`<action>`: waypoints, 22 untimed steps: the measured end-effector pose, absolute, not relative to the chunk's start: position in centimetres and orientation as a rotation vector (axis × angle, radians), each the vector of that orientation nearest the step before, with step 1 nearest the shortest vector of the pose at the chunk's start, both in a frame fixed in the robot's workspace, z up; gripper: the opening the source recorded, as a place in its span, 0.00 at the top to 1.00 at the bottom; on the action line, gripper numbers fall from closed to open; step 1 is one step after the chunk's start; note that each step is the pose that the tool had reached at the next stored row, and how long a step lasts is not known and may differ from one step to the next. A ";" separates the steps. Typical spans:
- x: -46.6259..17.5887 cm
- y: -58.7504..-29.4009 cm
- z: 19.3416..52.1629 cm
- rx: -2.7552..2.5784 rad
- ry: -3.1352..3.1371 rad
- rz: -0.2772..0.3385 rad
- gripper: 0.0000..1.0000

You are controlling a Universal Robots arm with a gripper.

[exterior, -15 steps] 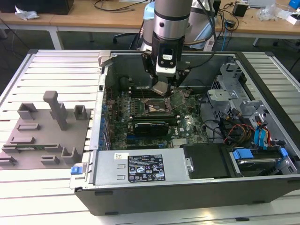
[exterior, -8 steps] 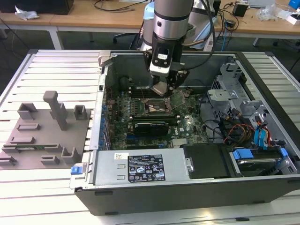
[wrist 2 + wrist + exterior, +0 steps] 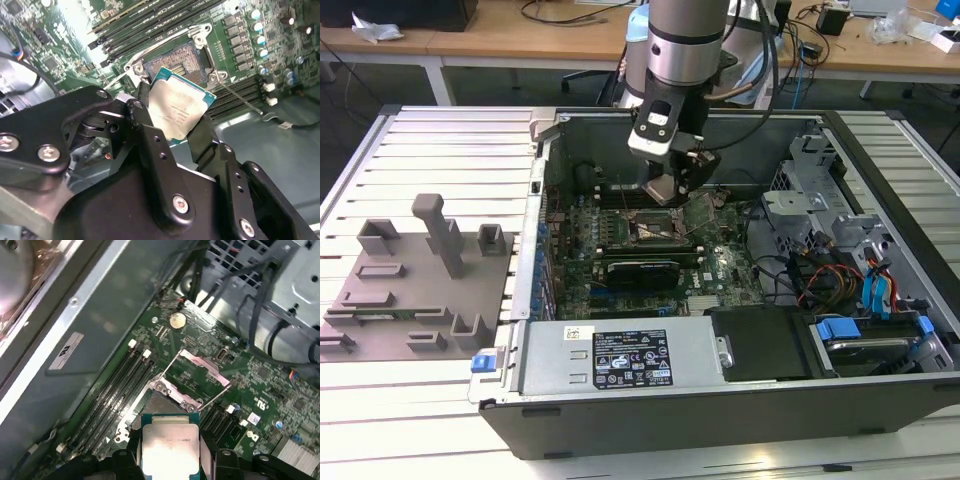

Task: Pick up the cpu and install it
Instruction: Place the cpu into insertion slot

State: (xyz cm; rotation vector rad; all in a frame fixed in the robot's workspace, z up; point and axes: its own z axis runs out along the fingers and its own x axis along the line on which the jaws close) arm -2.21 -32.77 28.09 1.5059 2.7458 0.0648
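Note:
The cpu (image 3: 177, 112) is a small square chip with a pale silvery top and a green edge, and my gripper (image 3: 175, 120) is shut on it, one black finger (image 3: 145, 127) on each side. In the first wrist view the cpu (image 3: 170, 442) hangs tilted just above the open socket (image 3: 161, 404), whose load plate (image 3: 202, 367) is flipped up. In the exterior view the gripper (image 3: 665, 192) reaches down inside the computer case, directly over the socket (image 3: 655, 230) on the green motherboard.
A long black expansion card (image 3: 640, 272) lies just in front of the socket. Memory slots (image 3: 125, 380) run alongside it. The power supply (image 3: 620, 355) fills the case front, and drive cages with cables (image 3: 830, 225) stand at the exterior view's right. A grey fixture (image 3: 420, 270) sits outside the case.

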 end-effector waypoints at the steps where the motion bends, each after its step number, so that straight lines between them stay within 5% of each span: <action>1: -2.2 -32.8 28.1 1.534 2.730 0.065 0.45; 22: -2.2 -32.8 27.8 2.170 2.244 0.058 0.45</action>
